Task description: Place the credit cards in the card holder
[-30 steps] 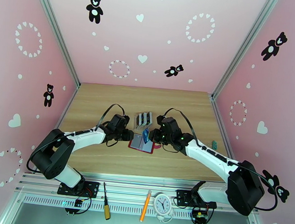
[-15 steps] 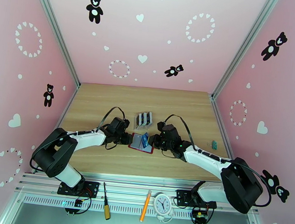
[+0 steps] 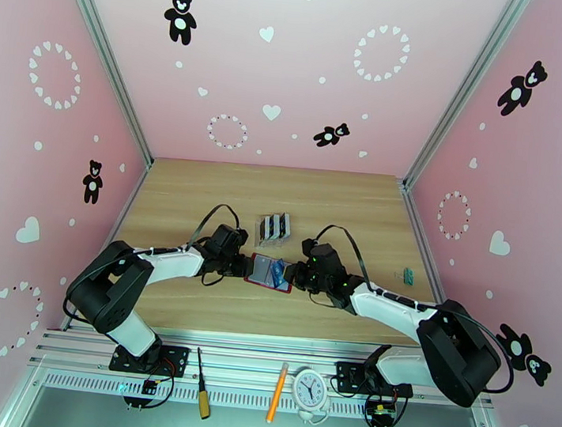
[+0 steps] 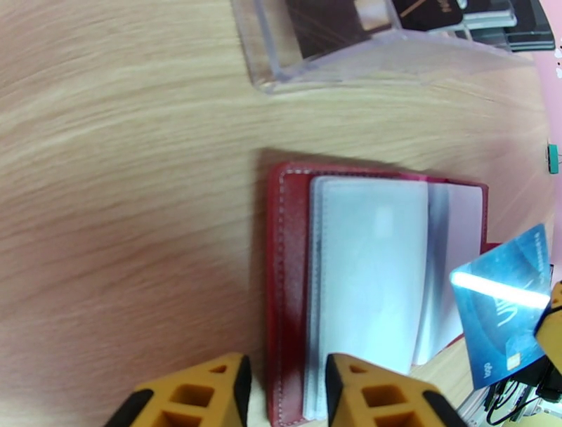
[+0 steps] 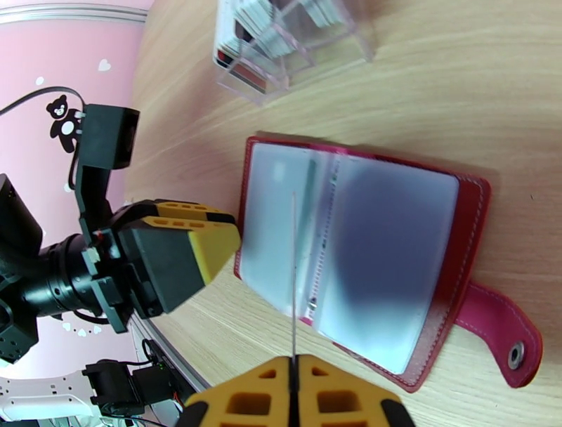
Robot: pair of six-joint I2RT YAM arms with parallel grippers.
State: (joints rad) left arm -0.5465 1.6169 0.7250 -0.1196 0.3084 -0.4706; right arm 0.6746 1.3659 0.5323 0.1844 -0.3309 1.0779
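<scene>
Two grippers flank the card holder [image 4: 365, 274], which lies open and flat near the middle of the bench [image 4: 126, 211], its greyish clear pockets facing up. On its right, the right gripper [image 5: 293, 376] is clenched on a teal-blue credit card [image 4: 502, 302], holding it edge-down over the pockets close to the fold; whether the card touches them cannot be told. The left gripper [image 4: 284, 393] hovers at the holder's left edge, jaws partly apart and grasping nothing. Just behind the holder, toward the bench's far edge, stands a clear rack [image 4: 330, 67] with the other credit cards [image 4: 421, 10] upright in its slots. The holder's snap tab [image 5: 502, 337] lies flat on the wood
</scene>
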